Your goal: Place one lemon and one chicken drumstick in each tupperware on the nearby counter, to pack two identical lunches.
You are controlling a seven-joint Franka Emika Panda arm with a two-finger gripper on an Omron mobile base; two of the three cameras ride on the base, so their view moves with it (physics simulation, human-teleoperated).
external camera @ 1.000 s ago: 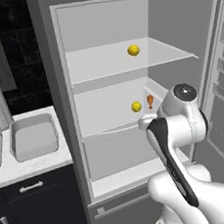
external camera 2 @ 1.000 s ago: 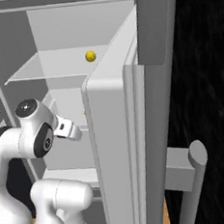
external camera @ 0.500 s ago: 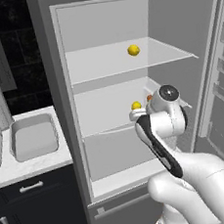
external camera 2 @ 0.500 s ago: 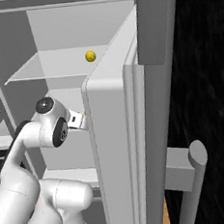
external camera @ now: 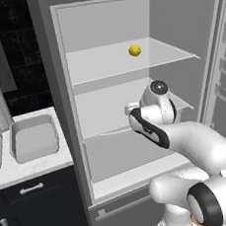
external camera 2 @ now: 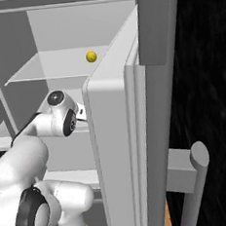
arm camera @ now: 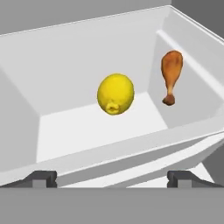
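The claw [arm camera: 112, 178] is spread wide and holds nothing. In the hand view a lemon [arm camera: 115, 94] sits in the middle on a fridge shelf [arm camera: 100, 127], and a chicken drumstick [arm camera: 171, 74] lies to its right (upper right of the picture). Another yellow lemon [external camera: 134, 50] rests on the top shelf [external camera: 104, 66]. A grey tupperware [external camera: 33, 139] waits on the counter [external camera: 27, 167] at the left.

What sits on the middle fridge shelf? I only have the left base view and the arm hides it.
Observer: A lemon, seen from the hand view.
Operator: Anything else beside it?
Observer: A chicken drumstick nearby, apart from the lemon.
Operator: Gripper state?
Observer: The gripper is open, both fingertips short of the shelf's front edge, holding nothing.
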